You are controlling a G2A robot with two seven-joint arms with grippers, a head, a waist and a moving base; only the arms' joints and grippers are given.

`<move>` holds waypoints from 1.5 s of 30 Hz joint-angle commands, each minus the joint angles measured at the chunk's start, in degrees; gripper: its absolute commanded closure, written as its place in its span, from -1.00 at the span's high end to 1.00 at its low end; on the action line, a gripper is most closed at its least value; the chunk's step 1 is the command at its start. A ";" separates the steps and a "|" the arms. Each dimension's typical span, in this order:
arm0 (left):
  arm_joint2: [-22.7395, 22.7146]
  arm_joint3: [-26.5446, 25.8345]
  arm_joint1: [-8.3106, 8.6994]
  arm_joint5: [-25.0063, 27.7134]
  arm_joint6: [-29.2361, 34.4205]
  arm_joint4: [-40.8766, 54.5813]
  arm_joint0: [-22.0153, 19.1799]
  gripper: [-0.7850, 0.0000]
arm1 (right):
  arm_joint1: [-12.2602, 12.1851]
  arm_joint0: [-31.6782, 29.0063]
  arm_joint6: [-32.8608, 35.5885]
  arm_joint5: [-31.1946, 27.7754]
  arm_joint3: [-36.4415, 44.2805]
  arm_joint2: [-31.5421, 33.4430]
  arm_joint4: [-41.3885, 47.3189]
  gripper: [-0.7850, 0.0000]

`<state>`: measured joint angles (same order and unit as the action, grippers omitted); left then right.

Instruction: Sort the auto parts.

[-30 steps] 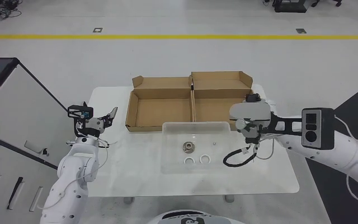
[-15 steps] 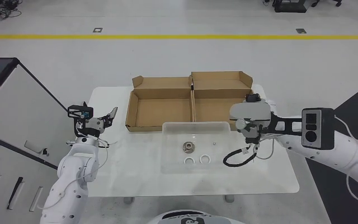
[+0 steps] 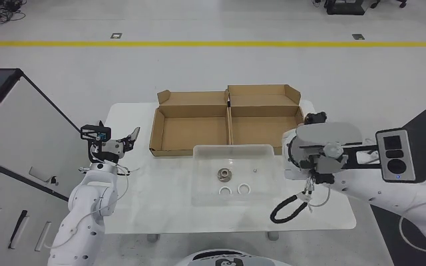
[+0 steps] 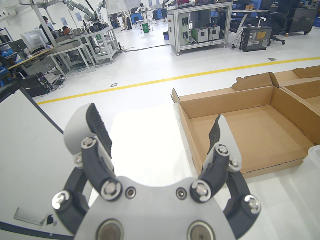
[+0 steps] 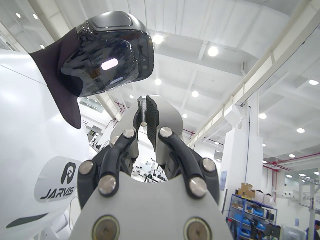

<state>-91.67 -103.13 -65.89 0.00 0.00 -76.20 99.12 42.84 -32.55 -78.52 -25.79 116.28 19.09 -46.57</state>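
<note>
Desk [image 3: 166, 193]: white top carrying two boxes and one bin.
Left box [image 3: 190, 130]: open brown cardboard at the far side of the desk, flaps raised, its floor bare.
Right box [image 3: 259, 126]: same kind, touching the left box along a shared wall, its floor bare.
Bin [image 3: 233, 151]: clear plastic, just in front of the two boxes and centred on their shared wall.
Metal part [image 3: 223, 175]: round and grey with a dark bore, lying near the middle of the bin.
Rings [image 3: 225, 191]: two white rings side by side on the bin floor, close to its near wall, the second [image 3: 243, 189] to the right of the first.
Left gripper [image 4: 155, 113]: jaws spread wide and holding nothing, above the desk's left edge, well apart from the bin and aimed level toward the far side of the desk.
Right gripper [image 5: 146, 106]: turned upward toward the ceiling, jaws drawn narrow and clamped on a screw; its arm lies over the desk's right side, beside the bin.
Screw [image 5: 142, 113]: short, dark and threaded, pinched between the right gripper's ribbed pads [image 5: 153, 116].
</note>
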 commanded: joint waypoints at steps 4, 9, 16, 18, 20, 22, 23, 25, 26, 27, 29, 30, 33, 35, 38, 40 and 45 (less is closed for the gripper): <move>0.00 0.00 0.00 0.00 0.00 0.00 0.00 1.00 | 0.07 -1.42 6.71 -2.27 -4.16 2.81 -4.75 -1.00; 0.00 0.00 0.00 0.00 0.00 0.00 0.00 1.00 | -0.02 -3.29 14.01 -2.78 -4.01 5.83 -5.64 -1.00; 0.00 0.00 0.00 0.00 0.00 0.00 0.00 1.00 | 0.06 -6.36 20.54 -3.45 -2.48 9.59 -5.91 -1.00; 0.00 0.00 0.00 0.00 0.00 0.00 0.00 1.00 | 0.20 -7.37 21.37 -3.59 -2.02 10.53 -5.39 -1.00; 0.00 0.00 0.00 0.00 0.00 0.00 0.00 1.00 | 0.39 -8.40 21.84 -3.61 -1.52 11.41 -4.81 -1.00; 0.00 0.00 0.00 0.00 0.00 0.00 0.00 1.00 | 0.65 -9.42 21.64 -3.83 -0.89 12.25 -4.18 -1.00; 0.00 0.00 0.00 0.00 0.00 0.00 0.00 1.00 | 0.79 -9.87 21.51 -4.06 -0.65 12.63 -4.16 -1.00; 0.00 0.00 0.00 0.00 0.00 0.00 0.00 1.00 | 1.18 -10.89 20.19 -4.71 0.03 13.22 -3.73 -1.00; 0.00 0.00 0.00 0.00 0.00 0.00 0.00 1.00 | 1.40 -11.40 19.73 -4.71 0.13 13.50 -3.46 -1.00; 0.00 0.00 0.00 0.00 0.00 0.00 0.00 1.00 | 1.68 -11.99 18.73 -4.83 0.53 13.69 -2.73 -1.00; 0.00 0.00 0.00 0.00 0.00 0.00 0.00 1.00 | 2.30 -12.97 17.18 -4.73 0.90 14.03 -1.68 -1.00; 0.00 0.00 0.00 0.00 0.00 0.00 0.00 1.00 | 2.62 -13.36 16.64 -4.76 1.19 14.17 -1.22 -1.00; 0.00 0.00 0.00 0.00 0.00 0.00 0.00 1.00 | 3.64 -14.41 15.36 -4.71 1.77 14.56 0.24 -1.00; 0.00 0.00 0.00 0.00 0.00 0.00 0.00 1.00 | 4.32 -14.93 15.11 -4.49 1.96 14.85 1.10 -1.00; 0.00 0.00 0.00 0.00 0.00 0.00 0.00 1.00 | 5.38 -15.48 15.34 -4.33 2.28 15.20 2.44 -1.00; 0.00 0.00 0.00 0.00 0.00 0.00 0.00 1.00 | 6.10 -15.75 15.77 -4.10 2.33 15.41 3.14 -1.00; 0.00 0.00 0.00 0.00 0.00 0.00 0.00 1.00 | 7.84 -16.40 18.10 -2.76 2.12 15.75 3.92 -1.00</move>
<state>-91.67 -103.13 -65.89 0.00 0.00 -76.20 99.12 50.39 -48.85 -61.02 -28.84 118.48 34.77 -42.65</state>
